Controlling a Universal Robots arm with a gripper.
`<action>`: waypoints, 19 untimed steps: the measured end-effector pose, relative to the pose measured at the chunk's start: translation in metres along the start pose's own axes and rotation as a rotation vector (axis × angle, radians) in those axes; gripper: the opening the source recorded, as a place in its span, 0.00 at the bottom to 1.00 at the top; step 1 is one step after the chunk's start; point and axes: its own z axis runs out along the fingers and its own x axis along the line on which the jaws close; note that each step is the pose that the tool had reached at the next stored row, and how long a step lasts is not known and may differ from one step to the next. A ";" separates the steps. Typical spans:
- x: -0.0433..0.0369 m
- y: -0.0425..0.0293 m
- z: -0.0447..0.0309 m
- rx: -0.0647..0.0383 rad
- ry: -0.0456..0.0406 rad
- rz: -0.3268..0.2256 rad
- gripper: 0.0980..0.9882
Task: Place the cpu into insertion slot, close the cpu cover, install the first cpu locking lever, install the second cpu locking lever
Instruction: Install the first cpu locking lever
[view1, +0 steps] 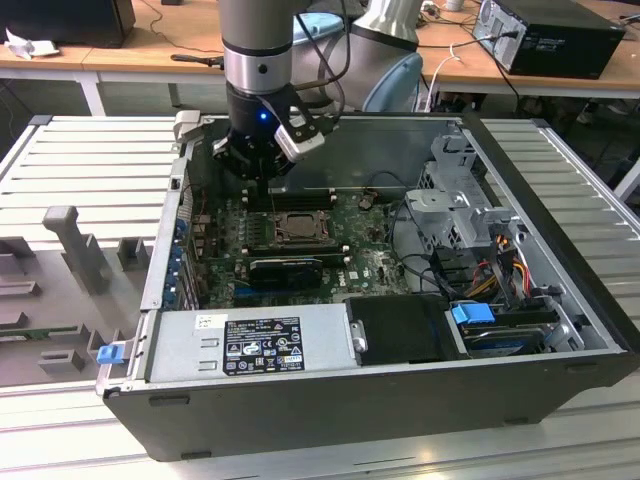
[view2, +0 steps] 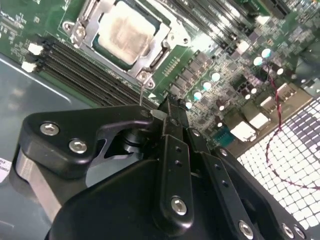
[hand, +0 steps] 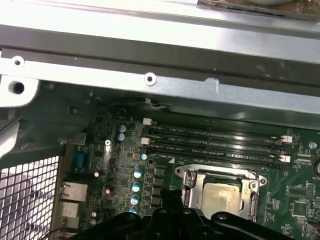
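Right now the biggest thing on the slatted counter (view1: 80, 150) is the open computer case (view1: 400, 400), lying on its side with the green motherboard (view1: 380, 265) facing up. Over the board's far left part hangs the arm, its gripper (view2: 161, 112) low, just beside the socket. The fingers (view2: 172, 145) are closed; they seem to carry nothing.

Smaller still, the cpu (view2: 122, 32) already sits in the insertion slot (hand: 192, 192), grey face up, and the cpu cover (view2: 150, 62) lies flat around it, its window framing the chip. In the second wrist view a thin wire-like lever (view2: 142, 95) stands near the cover's corner, just off the fingertips, so I judge the work to be at a locking lever.

To do that well, I'd say the push should stay on the lever's end alone, sweeping it down and under its hook without pressing on the cover or scraping the memory slots (view2: 85, 65) beside it.
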 end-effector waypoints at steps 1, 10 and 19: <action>-0.0002 0.0016 0.0003 -0.002 -0.0002 0.000 0.01; -0.0236 0.0140 0.0032 -0.005 0.0000 0.003 0.01; -0.0497 0.0108 0.0071 -0.005 -0.0005 0.010 0.01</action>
